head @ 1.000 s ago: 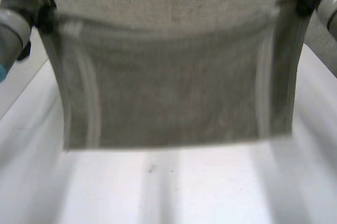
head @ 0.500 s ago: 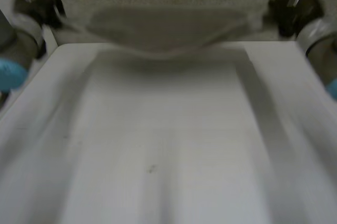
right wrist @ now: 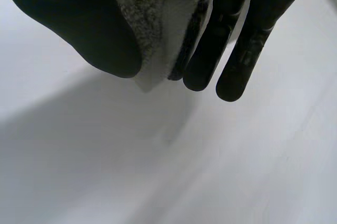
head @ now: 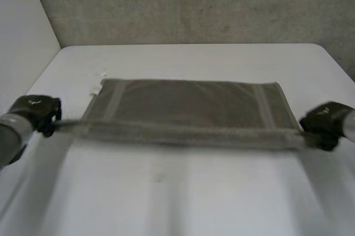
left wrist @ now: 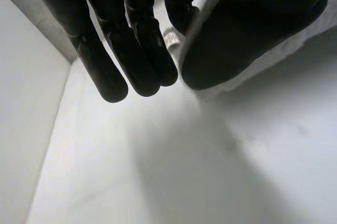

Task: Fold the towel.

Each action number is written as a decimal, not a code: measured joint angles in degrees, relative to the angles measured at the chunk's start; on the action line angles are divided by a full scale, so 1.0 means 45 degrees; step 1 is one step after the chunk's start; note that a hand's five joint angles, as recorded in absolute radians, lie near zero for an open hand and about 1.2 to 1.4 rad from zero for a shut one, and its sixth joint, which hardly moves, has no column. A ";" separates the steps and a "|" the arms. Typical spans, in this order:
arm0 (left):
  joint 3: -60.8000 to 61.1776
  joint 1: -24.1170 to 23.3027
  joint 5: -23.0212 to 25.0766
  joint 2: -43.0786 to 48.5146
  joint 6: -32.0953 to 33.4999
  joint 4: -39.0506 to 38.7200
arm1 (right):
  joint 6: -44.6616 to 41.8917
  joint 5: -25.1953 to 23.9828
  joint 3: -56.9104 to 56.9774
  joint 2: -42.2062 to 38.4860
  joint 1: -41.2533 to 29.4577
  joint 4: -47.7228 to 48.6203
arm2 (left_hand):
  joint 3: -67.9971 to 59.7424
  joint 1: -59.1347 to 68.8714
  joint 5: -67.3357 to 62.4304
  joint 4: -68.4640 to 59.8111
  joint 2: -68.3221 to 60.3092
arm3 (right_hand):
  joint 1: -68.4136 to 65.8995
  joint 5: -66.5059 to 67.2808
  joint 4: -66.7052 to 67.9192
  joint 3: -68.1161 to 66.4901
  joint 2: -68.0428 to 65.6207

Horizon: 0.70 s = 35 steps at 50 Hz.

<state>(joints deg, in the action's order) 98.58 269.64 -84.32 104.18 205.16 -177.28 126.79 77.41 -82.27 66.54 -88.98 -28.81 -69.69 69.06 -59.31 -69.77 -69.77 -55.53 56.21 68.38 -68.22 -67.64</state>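
Grey towel (head: pixel 188 105) lies across the middle of the white table (head: pixel 183 191), long side running left to right, short of the table's side edges. Far part of the towel is flat on the table. Near edge is pulled into a straight taut band between the two hands, slightly off the surface as far as the head view tells. Small white tag (head: pixel 96 88) sits at the towel's far left corner.

Left hand (head: pixel 34 113) is by the table's left edge, at the towel's near left corner. In the left wrist view the left hand (left wrist: pixel 247 29) pinches pale cloth (left wrist: pixel 295 39) between thumb and straight fingers (left wrist: pixel 131 50).

Right hand (head: pixel 326 120) is by the table's right edge, at the near right corner. In the right wrist view the right hand (right wrist: pixel 63 18) clamps the fuzzy towel corner (right wrist: pixel 158 29) between thumb and fingers (right wrist: pixel 237 45), corner tip poking out just above the table.

Grey wall (head: pixel 194 3) stands behind the table's far edge.
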 measured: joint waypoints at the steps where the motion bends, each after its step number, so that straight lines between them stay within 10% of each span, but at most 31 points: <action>1: 0.0115 0.0109 0.0064 -0.0275 0.0195 0.0359 | -0.0210 -0.0020 -0.0132 0.0211 0.0188 -0.0348 | 0.0000 0.0000 0.0000 0.0001 0.0000 | 0.0000 0.0001 0.0000 -0.0001 0.0001; 12: 0.0715 0.1289 0.1905 -0.2475 0.1234 0.2538 | -0.0695 -0.0149 -0.0788 0.1652 0.1005 -0.0275 | -0.0001 0.0107 -0.0057 0.0000 -0.0008 | -0.0001 0.0068 0.0000 -0.0001 0.0001; 26: -0.2998 -0.1442 0.1116 0.2117 -0.0786 -0.0550 | 0.1695 0.1059 0.1422 -0.1362 -0.1387 0.2931 | 0.0095 0.0050 -0.0010 0.0062 0.0100 | -0.0001 0.0123 0.0000 -0.0001 0.0000; 35: -0.2676 -0.2587 0.0598 0.2049 -0.0841 0.0489 | 0.1826 0.1380 0.1073 -0.1584 -0.1664 0.3413 | 0.8318 -0.8201 0.8262 0.8366 0.8340 | -0.0001 0.0140 0.0000 -0.0001 0.0000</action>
<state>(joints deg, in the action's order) 86.54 258.00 -81.63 113.40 201.38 -175.08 135.01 83.62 -77.45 59.41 -96.47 -13.45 -32.26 32.15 -22.12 -32.12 -32.24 -55.53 56.84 68.38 -68.22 -67.64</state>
